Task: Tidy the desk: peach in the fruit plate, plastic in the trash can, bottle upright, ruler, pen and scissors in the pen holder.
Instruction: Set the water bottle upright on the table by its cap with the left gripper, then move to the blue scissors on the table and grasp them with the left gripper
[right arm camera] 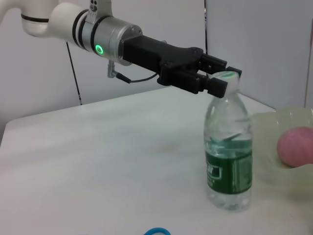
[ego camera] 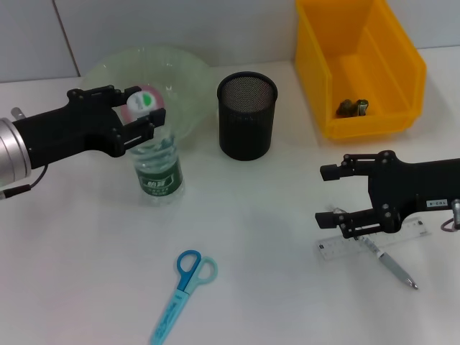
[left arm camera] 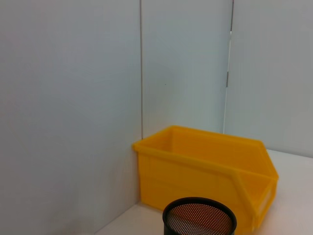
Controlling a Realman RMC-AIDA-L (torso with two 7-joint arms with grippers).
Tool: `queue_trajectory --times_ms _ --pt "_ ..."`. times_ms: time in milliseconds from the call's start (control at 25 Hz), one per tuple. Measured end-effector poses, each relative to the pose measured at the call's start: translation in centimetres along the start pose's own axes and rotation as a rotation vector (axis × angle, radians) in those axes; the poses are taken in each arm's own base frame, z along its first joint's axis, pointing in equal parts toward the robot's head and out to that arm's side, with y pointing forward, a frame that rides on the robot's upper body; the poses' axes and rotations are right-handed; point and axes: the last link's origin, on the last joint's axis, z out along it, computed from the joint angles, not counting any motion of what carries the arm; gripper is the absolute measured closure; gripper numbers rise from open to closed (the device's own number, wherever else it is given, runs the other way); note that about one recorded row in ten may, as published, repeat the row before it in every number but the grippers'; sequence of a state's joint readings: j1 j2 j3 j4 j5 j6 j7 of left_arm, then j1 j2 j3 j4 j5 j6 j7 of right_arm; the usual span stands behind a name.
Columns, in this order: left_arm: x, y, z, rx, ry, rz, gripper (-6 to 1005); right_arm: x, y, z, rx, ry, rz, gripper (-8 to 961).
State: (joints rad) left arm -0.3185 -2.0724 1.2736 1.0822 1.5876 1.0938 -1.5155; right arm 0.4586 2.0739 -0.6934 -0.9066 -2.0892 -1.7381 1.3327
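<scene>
Your bottle (ego camera: 159, 172) stands upright at 9 o'clock of the pen holder (ego camera: 246, 115); clear plastic, green label, white cap. The peach (right arm camera: 295, 146), pink, sits in the pale green fruit plate (ego camera: 180, 75) at 12 o'clock of the bottle. Dark plastic scraps (ego camera: 353, 108) lie inside the yellow trash can (ego camera: 359, 65). Blue scissors (ego camera: 183, 291) lie flat at 6 o'clock of the bottle, handles toward it. The clear ruler (ego camera: 338, 248) and the pen (ego camera: 392, 267) lie crossed, touching, at 4 o'clock of the holder.
</scene>
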Motion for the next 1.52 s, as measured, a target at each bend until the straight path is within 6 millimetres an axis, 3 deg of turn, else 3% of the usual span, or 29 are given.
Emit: queue_trajectory --times_ms 280,520,560,720,760,1000,1280,1520 --pt "0.0 0.3 -0.1 -0.013 -0.003 0.019 339 0.0 0.0 0.0 0.000 0.000 0.000 139" --pt "0.4 0.5 -1.3 0.006 0.009 0.047 199 -0.1 0.0 0.0 0.000 -0.003 -0.003 138" --pt "0.4 0.7 -2.3 0.027 0.014 0.056 177 -0.1 0.0 0.0 0.001 -0.004 -0.005 138" --pt "0.1 1.4 -4.2 0.036 0.014 0.065 184 -0.3 -0.2 -0.3 0.014 -0.006 -0.001 138" --pt "-0.6 2.7 -5.8 0.014 0.012 0.065 186 -0.4 -0.3 -0.4 0.020 -0.005 0.004 138" --pt "-3.0 5.6 -8.2 -0.050 0.010 0.038 186 -1.7 -0.5 -1.2 0.031 0.003 0.015 139" --pt "-4.5 6.7 -9.2 -0.047 -0.013 -0.088 187 -3.7 -0.4 -2.3 0.013 0.024 -0.003 139" --pt "-5.7 7.2 -8.5 -0.070 -0.154 -0.235 187 -4.7 -0.5 -3.2 0.047 0.060 0.034 138"
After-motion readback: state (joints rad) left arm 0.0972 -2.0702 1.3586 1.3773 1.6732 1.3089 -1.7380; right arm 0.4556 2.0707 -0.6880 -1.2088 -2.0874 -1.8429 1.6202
